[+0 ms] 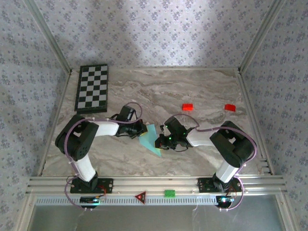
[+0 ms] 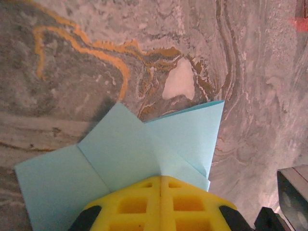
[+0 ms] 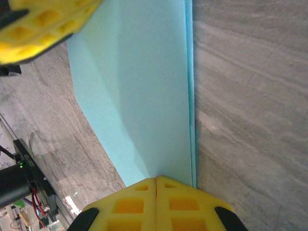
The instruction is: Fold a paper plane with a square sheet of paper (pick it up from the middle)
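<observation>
The paper plane (image 1: 150,138) is a light cyan-blue folded sheet held between the two arms at the table's middle. My left gripper (image 1: 142,130) is at its left end and my right gripper (image 1: 159,142) at its lower right. In the left wrist view the yellow fingers (image 2: 144,202) are pressed together, my left gripper (image 2: 160,178) shut on the paper (image 2: 125,154), whose folded flaps fan out ahead. From the right wrist, my right gripper (image 3: 157,179) is shut on the paper's long creased edge (image 3: 144,86). The left fingers (image 3: 43,24) clamp its far end.
Two small red blocks (image 1: 187,107) (image 1: 230,108) lie on the marble table (image 1: 202,86) at the back right. A checkerboard mat (image 1: 92,87) lies at the back left. A green block (image 1: 169,193) and a red triangle (image 1: 140,196) sit on the front rail.
</observation>
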`<state>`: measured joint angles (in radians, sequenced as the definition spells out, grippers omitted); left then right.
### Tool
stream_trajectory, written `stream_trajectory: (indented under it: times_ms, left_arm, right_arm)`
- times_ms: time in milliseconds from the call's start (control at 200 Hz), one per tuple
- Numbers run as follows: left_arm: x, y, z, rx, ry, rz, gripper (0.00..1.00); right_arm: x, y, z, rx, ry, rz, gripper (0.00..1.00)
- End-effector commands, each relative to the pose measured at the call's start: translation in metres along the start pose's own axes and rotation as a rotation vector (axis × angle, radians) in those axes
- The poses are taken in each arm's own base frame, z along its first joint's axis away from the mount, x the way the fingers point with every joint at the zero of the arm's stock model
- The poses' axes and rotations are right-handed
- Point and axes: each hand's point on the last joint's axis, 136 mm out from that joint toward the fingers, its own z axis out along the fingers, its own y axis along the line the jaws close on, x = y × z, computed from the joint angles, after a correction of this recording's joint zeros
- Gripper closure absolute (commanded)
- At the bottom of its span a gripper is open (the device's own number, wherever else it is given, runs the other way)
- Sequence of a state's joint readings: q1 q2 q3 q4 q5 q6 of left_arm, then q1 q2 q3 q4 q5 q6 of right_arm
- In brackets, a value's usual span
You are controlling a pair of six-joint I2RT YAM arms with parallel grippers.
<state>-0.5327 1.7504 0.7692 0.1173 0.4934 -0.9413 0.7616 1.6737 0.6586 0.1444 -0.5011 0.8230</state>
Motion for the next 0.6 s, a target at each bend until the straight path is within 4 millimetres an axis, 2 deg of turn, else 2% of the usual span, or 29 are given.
stream_trajectory:
  times_ms: [0,195,400,595]
  left_arm:
    - [-0.019,0.020,-0.001,-0.071,-0.034,-0.007,1.00]
    - [-0.037,0.032,-0.008,-0.082,-0.061,-0.043,1.00]
    - [-0.051,0.028,-0.013,-0.090,-0.068,-0.030,1.00]
    - [-0.056,0.018,-0.020,-0.076,-0.074,-0.017,1.00]
  right_arm:
    - [0.052,-0.069,0.002,0.240,0.140,0.094,1.00]
    - [0.055,-0.072,0.001,0.253,0.149,0.085,1.00]
    - [0.057,-0.071,0.000,0.248,0.152,0.079,1.00]
    - [0.056,-0.063,-0.004,0.240,0.164,0.038,1.00]
